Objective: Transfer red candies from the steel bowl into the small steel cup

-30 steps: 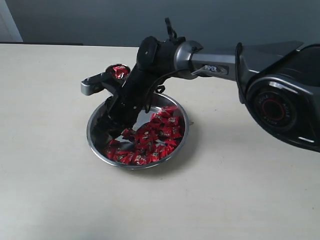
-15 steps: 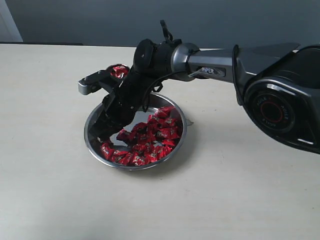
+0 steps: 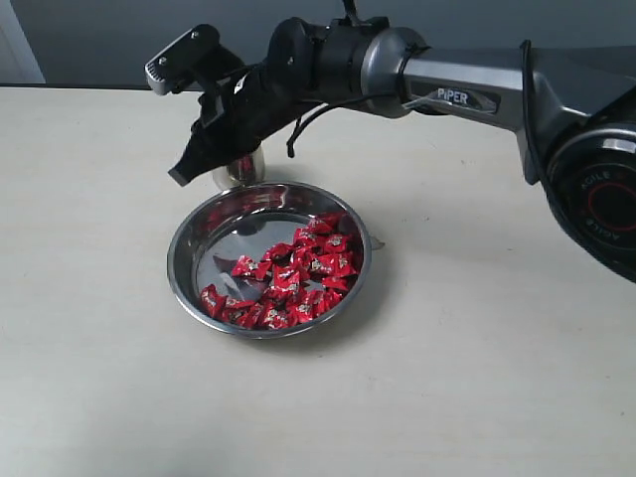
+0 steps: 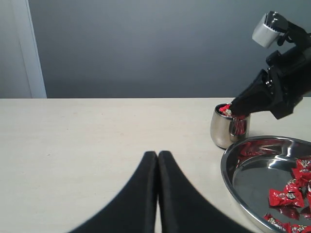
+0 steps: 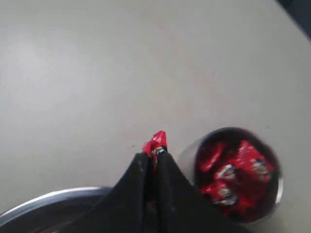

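Transfer step: right gripper [image 5: 154,155] clamps a crinkly red-wrapped candy [image 5: 158,140].
Small shiny steel cup [image 4: 224,132] seemingly beside the jaws (not beneath): centre, then release.

Illumination is even, diffuse and moderately bright in all three views, with no hard-edged shadows. Exterior view: the steel bowl [image 3: 221,248] throws a soft shadow onto the table [image 3: 477,378] along its right side. Its polished interior carries pale glare and dark mirrored patches, and focus is adequate with slightly grainy detail. Left wrist view: the distance is sharp, but the left gripper [image 4: 158,156], close to the lens, is a dark, soft-edged shape. Right wrist view: soft throughout. The right gripper [image 5: 151,158], the red candy [image 5: 158,140] at its tips and the small steel cup [image 5: 188,159] are blurred, and the bowl's rim is smeared.
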`<state>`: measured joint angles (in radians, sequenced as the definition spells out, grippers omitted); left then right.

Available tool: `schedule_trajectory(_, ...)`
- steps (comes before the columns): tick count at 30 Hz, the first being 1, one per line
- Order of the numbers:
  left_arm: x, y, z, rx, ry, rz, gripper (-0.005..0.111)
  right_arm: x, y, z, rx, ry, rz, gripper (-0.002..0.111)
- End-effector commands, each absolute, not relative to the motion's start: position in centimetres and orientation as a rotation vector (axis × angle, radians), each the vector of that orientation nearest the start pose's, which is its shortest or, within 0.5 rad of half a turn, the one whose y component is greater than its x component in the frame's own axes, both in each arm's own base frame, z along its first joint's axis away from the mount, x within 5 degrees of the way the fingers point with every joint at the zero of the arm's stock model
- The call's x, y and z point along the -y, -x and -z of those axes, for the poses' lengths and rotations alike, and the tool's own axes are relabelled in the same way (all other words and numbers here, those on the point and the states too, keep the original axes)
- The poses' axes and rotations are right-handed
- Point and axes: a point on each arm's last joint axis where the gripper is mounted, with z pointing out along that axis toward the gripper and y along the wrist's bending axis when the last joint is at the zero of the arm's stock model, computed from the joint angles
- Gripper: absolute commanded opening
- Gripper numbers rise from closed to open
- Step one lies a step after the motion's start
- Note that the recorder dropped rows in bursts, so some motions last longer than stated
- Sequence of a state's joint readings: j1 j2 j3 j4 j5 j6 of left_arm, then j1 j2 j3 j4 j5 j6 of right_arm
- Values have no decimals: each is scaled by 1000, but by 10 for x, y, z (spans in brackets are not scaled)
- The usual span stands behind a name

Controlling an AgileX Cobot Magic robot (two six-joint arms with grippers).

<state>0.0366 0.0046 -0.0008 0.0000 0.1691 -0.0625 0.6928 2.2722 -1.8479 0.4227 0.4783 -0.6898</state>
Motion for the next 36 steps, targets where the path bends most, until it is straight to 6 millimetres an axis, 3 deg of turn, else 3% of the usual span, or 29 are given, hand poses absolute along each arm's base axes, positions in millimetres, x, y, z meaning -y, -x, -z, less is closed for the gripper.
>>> schedule_trajectory(1,-2,-56,-198,-1645,86,22,0,-341,-403,-202,-1943,1088,-343,5)
schedule_trajectory(8,-2,-56,-198,-1645,86,22,0,-319,-425,-203,-1984,903,-359,5)
schedule_trajectory(13,-2,-56,-198,-1645,86,22,0,-308,-433,-189,-2052,857,-375,5)
schedule_trajectory(26,-2,-56,-198,-1645,86,22,0,-310,-432,-166,-2128,866,-403,5)
schedule_trajectory(36,-2,-56,-198,-1645,86,22,0,-310,-430,-164,-2149,881,-410,6)
